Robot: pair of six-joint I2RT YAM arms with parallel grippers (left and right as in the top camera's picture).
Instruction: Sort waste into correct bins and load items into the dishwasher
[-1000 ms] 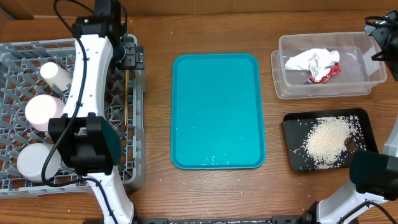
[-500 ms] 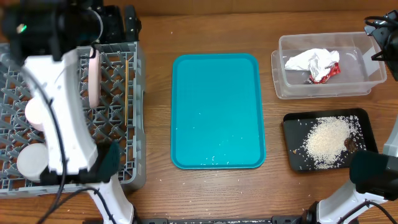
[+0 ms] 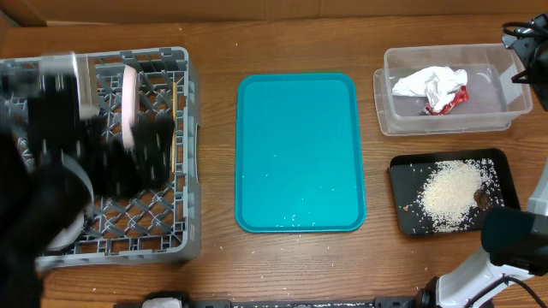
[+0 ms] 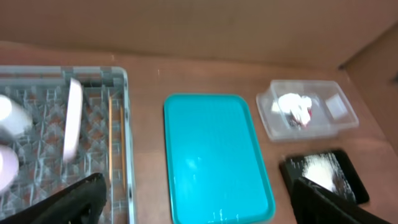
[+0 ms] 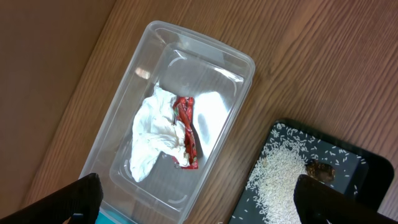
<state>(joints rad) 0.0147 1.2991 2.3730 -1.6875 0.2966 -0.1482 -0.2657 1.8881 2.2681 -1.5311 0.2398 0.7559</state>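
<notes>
— What could go wrong for us here?

— Our left arm (image 3: pixel 81 167) is a dark blur across the rack (image 3: pixel 158 58). If it swings carelessly, it could tip the plate (image 3: pixel 128 107), standing on edge between pegs, or knock the chopsticks (image 3: pixel 174 111) beside it.

— And our grippers?

— The left gripper (image 4: pixel 199 183) gapes wide and empty, its camera looking from high across rack, teal tray (image 4: pixel 211 155) and desk (image 4: pixel 186 74). The right gripper (image 5: pixel 196 186) is just as wide and empty, hovering above the tub (image 5: pixel 211 78), where paper (image 5: pixel 155 134) and wrapper (image 5: pixel 186 130) lie. Rice (image 5: pixel 273 174) and scrap (image 5: pixel 317 171) sit in the black tray (image 5: pixel 357 158) nearby.

— Anything else?

— Stray grains (image 3: pixel 295 220) on the teal tray; we judge them easy to miss.
</notes>
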